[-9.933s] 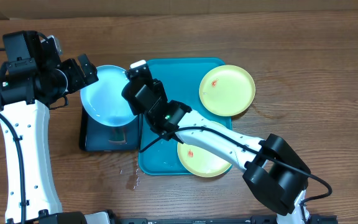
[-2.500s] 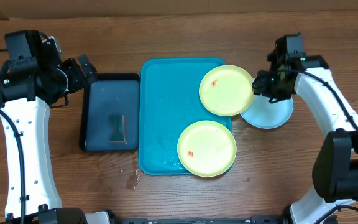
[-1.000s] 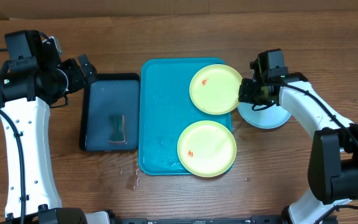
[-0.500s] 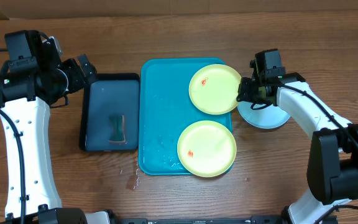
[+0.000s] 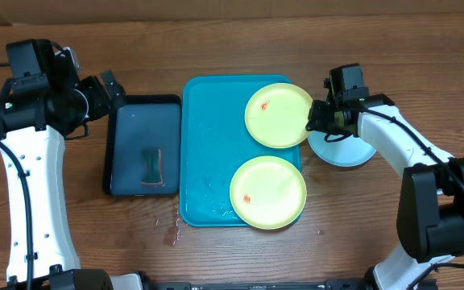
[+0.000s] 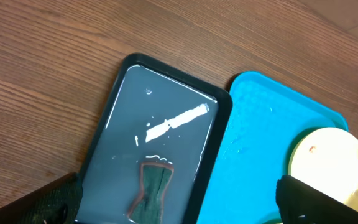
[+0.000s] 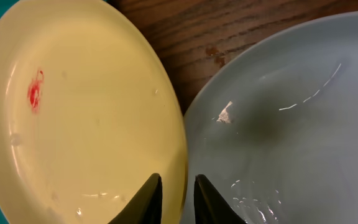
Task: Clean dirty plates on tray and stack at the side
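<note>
Speaker one: Where is the upper yellow plate (image 7: 73, 112)?

Speaker two: On the tray's (image 5: 208, 145) far corner, its rim between the right gripper (image 7: 178, 198) jaws, not yet pinched, beside the blue plate (image 7: 291, 124) on the desk (image 5: 216, 48). The left gripper (image 6: 179, 202) jaws are spread. Best to lift it level and slowly.

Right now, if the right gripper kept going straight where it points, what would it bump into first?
The rim of the upper yellow-green plate: it sits between the fingers of the right gripper, not yet pinched. The light blue plate lies just beside, but depth is hard to judge.
</note>
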`<state>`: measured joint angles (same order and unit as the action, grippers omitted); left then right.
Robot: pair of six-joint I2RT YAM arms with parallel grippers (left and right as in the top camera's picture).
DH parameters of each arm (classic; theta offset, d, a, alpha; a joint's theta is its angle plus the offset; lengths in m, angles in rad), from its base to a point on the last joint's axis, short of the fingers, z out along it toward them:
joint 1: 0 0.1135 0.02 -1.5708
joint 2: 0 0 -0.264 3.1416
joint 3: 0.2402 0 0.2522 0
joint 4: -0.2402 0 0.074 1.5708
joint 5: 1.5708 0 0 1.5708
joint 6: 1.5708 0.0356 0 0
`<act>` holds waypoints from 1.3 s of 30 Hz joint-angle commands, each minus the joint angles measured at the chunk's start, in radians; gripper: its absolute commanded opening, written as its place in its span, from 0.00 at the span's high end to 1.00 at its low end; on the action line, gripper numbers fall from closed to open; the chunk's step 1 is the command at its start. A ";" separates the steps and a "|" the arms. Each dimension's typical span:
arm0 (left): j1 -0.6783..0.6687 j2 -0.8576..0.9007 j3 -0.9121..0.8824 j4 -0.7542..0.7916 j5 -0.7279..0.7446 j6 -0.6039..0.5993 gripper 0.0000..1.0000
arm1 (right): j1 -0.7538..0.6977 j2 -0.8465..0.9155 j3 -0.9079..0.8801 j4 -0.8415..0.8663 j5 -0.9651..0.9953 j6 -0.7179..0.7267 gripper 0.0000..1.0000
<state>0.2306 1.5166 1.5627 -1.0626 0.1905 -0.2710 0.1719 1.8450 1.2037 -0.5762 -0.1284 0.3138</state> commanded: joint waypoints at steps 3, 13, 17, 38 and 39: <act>-0.002 -0.013 0.011 0.000 0.009 0.002 0.00 | 0.010 0.009 -0.007 0.023 -0.023 0.017 0.79; -0.002 -0.013 0.011 0.000 0.009 0.002 0.00 | 0.019 0.020 -0.007 0.022 0.000 0.021 0.77; -0.002 -0.013 0.011 0.000 0.009 0.002 0.00 | 0.019 0.020 -0.007 0.021 0.000 0.021 0.77; -0.001 -0.013 0.011 0.000 0.009 0.002 0.00 | 0.019 0.021 -0.007 -0.001 0.015 0.028 0.77; -0.001 -0.013 0.011 0.000 0.009 0.002 0.00 | 0.019 0.021 -0.007 -0.001 0.015 0.028 0.77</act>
<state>0.2306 1.5166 1.5627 -1.0626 0.1905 -0.2710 0.1848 1.8584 1.2037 -0.5781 -0.1238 0.3367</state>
